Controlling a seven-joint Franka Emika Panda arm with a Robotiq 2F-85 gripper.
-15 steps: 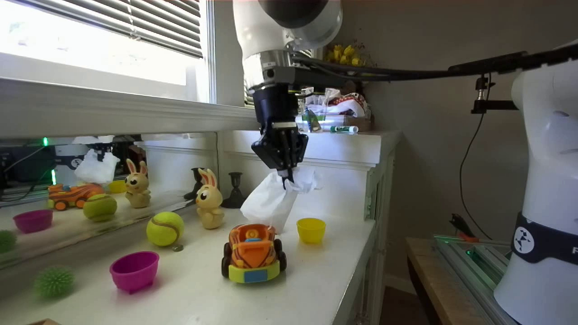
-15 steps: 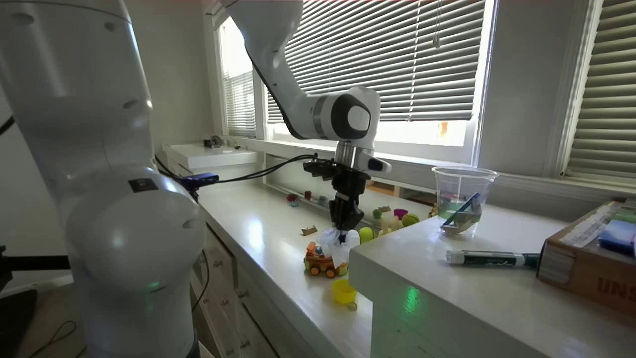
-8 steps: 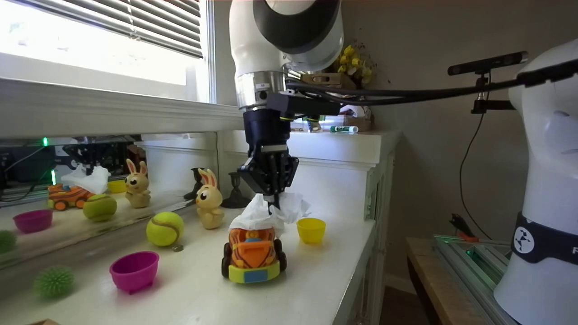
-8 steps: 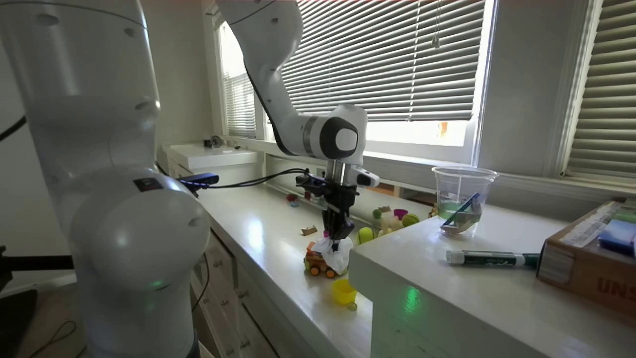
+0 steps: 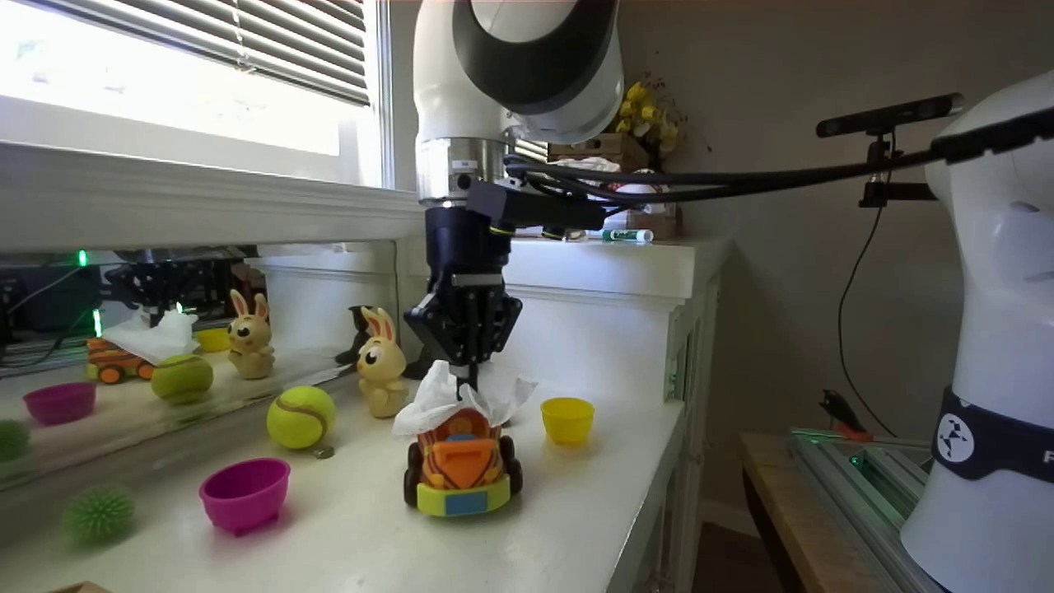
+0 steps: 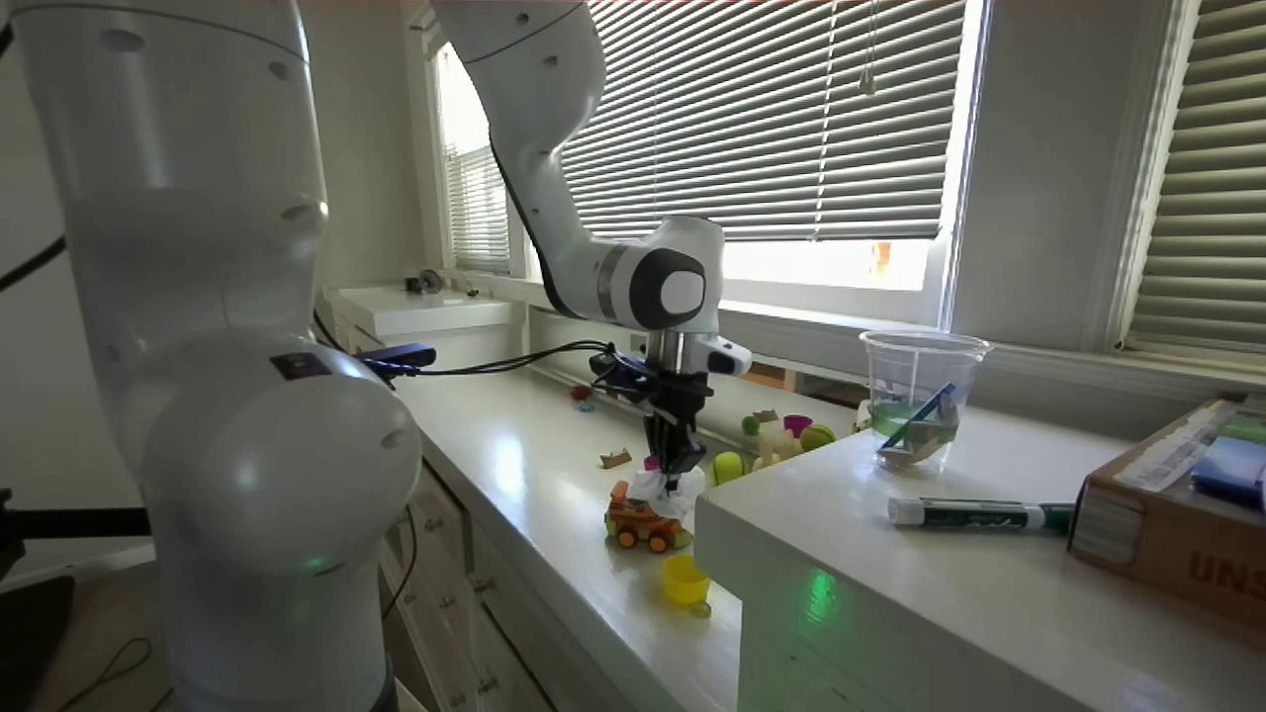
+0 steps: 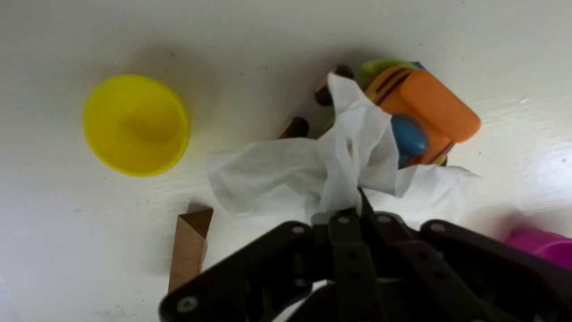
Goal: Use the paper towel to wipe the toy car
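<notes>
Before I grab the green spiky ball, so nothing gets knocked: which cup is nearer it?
The magenta cup; in an exterior view it stands between the green spiky ball and the toy car, the yellow cup beyond the car.

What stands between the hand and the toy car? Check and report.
Only the paper towel, pinched in the hand and partly over the toy car; whether it touches is unclear. Nothing else visible is in the way: the yellow cup stands apart to one side.

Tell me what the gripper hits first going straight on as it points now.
Probably the toy car, under the paper towel in the gripper; the towel hides the spot, so depth and alignment are unclear.
</notes>
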